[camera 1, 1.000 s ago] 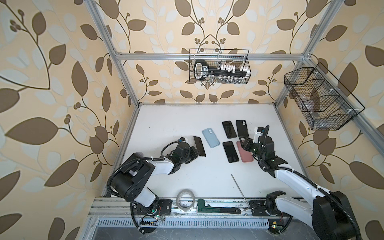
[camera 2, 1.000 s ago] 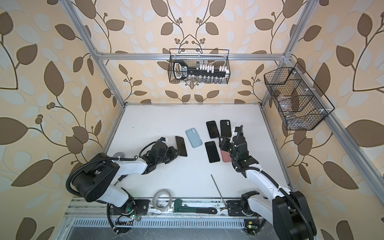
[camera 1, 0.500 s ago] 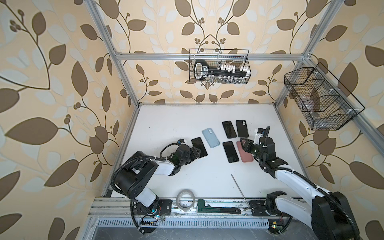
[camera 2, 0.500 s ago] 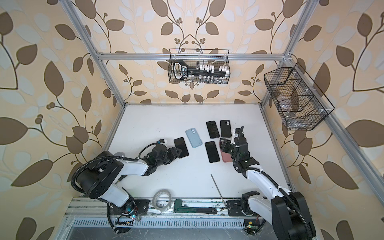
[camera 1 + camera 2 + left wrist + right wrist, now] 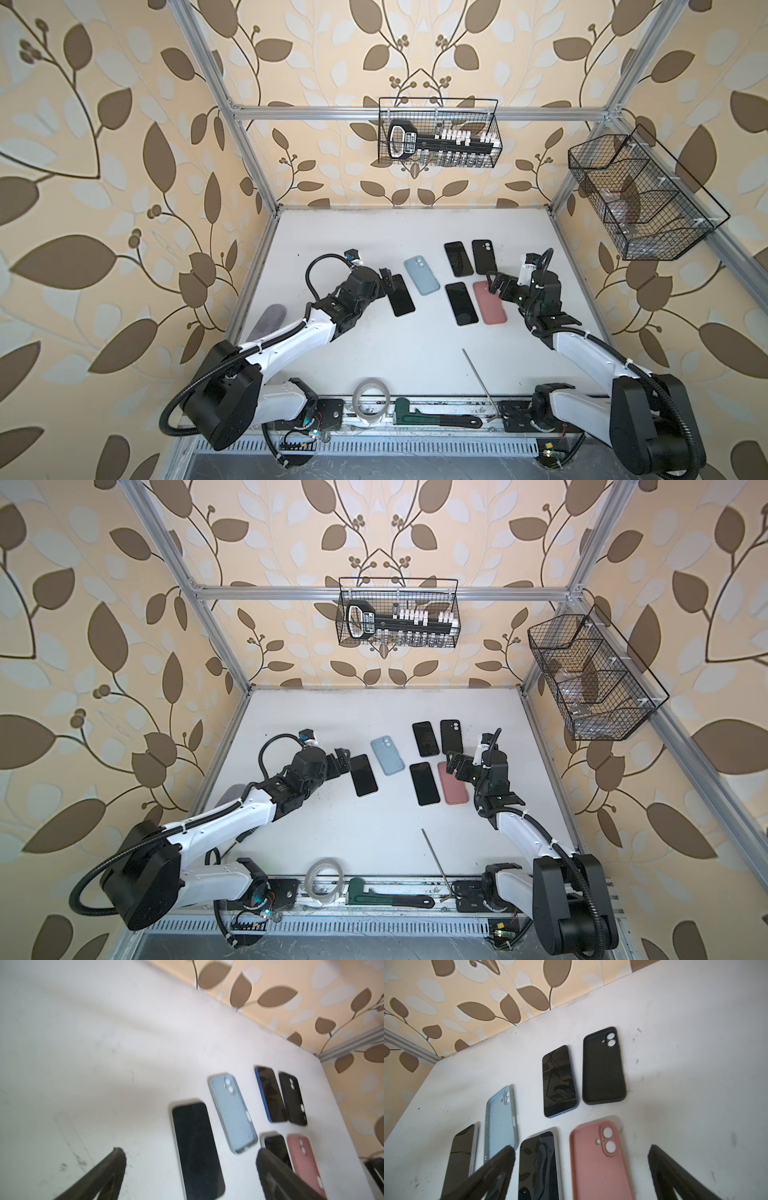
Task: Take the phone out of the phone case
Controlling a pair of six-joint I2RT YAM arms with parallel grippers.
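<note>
Three bare phones and three empty phone cases lie flat on the white table [image 5: 374,232]. The leftmost phone [image 5: 399,295] [image 5: 363,775] [image 5: 197,1147], dark screen up, lies beside a light blue case [image 5: 422,275] [image 5: 230,1111]. My left gripper [image 5: 386,280] [image 5: 191,1156] is open at this phone's far-left end and holds nothing. Another phone [image 5: 461,303] [image 5: 537,1165] lies next to a pink case [image 5: 490,302] [image 5: 596,1163]. My right gripper [image 5: 496,284] [image 5: 581,1152] is open and empty above the pink case. Behind these lie a blue-edged phone [image 5: 458,258] and a black case [image 5: 484,257].
A wire basket [image 5: 438,133] with tools hangs on the back wall and another basket [image 5: 640,199] on the right wall. A thin metal rod [image 5: 478,378], a tape roll [image 5: 371,401] and a green wrench [image 5: 432,417] lie along the front edge. A grey pad [image 5: 268,322] sits at the left rail.
My left gripper has gone from shut to open and the leftmost phone now lies free on the table. My right gripper's jaws have spread wider over the pink case.
</note>
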